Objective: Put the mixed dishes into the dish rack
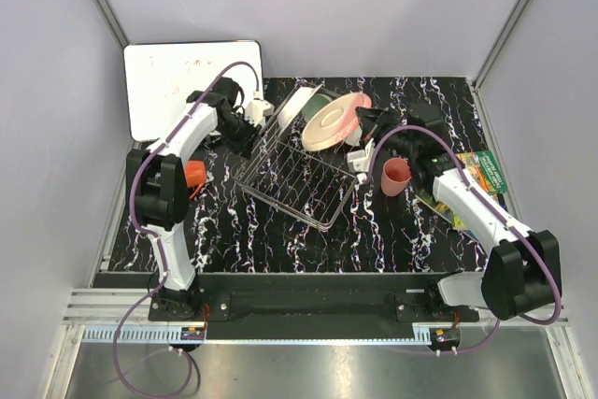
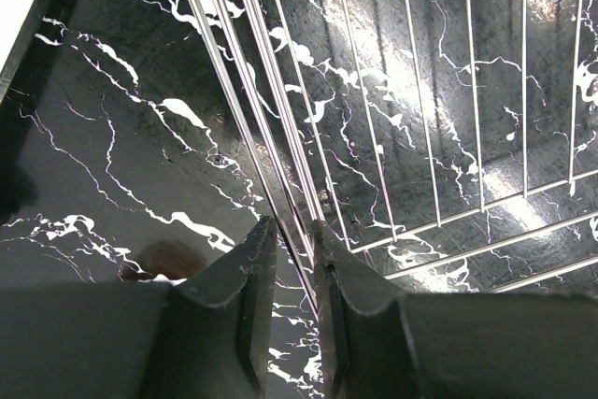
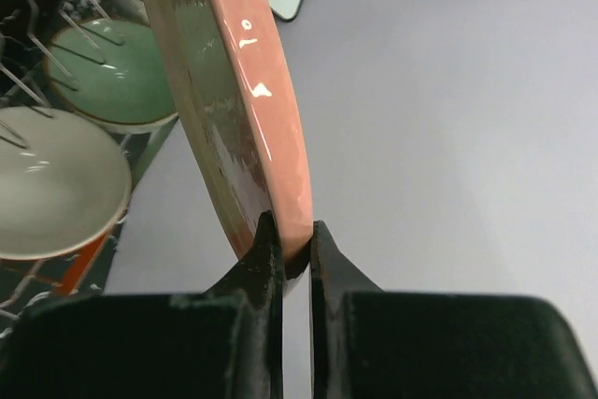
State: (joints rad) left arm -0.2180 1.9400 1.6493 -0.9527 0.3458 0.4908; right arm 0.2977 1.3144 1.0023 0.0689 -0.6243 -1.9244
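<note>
The black marbled worktop (image 1: 374,231) carries the silver wire dish rack (image 1: 297,175) in its middle. The big round pink-and-cream plate (image 1: 334,121) stands on edge over the rack's far side. The right tool (image 3: 291,231) clenches the plate's rim. The left tool (image 2: 291,231) pinches the rack's rim wires.

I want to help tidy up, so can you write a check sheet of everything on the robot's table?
Surface: black white-veined tabletop, shiny.
Job's things: silver wire dish rack in the middle; large pink-and-cream plate held tilted at its far end; mint green bowl and cream bowl seen past rack wires; orange mug on the left; small pink cup on the right.
Clutter: white whiteboard far left; green book right.
Grippers: left gripper closed on the rack's rim wires; right gripper pinching the plate's rim.
Cables: purple cables along both arms.
Surroundings: grey walls; also seen, a white plate standing in the rack's left side.
</note>
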